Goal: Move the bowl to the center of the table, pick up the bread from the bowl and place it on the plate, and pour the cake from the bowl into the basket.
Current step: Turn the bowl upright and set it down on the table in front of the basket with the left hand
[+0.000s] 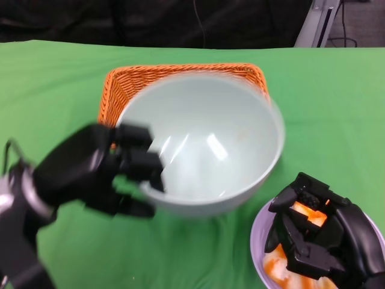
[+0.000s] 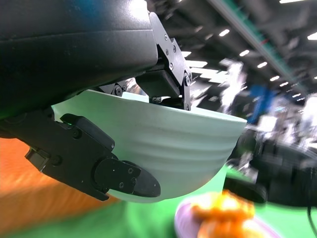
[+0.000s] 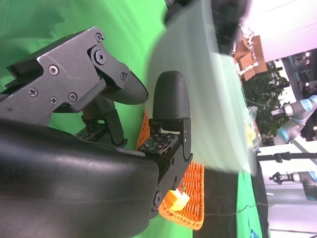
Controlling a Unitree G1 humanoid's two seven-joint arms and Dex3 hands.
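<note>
- The left hand (image 1: 99, 171) grips the pale green bowl (image 1: 207, 141) by its near-left rim, fingers (image 1: 141, 158) hooked over the edge into the inside and the rest of the hand under the outer wall; the left wrist view shows the same clamp from below.
- The bowl is off the bench (image 1: 54, 78), lifted and tipped so that its mouth faces the head camera, right over the orange wicker basket (image 1: 120, 81), which it largely covers. To my judgement this is the pouring pose: rim held so the bowl can turn freely above the basket.
- The bowl's inside looks bare, only glints of light on the glaze (no cake or bread visible in it).
- Whether the cake has landed in the basket I cannot tell from the head view, as the bowl hides the basket's floor; in the right wrist view a small orange-and-yellow piece (image 3: 177, 199) shows by the basket's weave, too small to name.
- The right hand (image 1: 319, 232) hovers well above the lilac plate (image 1: 257, 232) at the near right, fingers level and empty above orange-and-white food (image 1: 304, 214), likely the bread.
- Judged so, the bread step looks done and the pour is in its last part.
</note>
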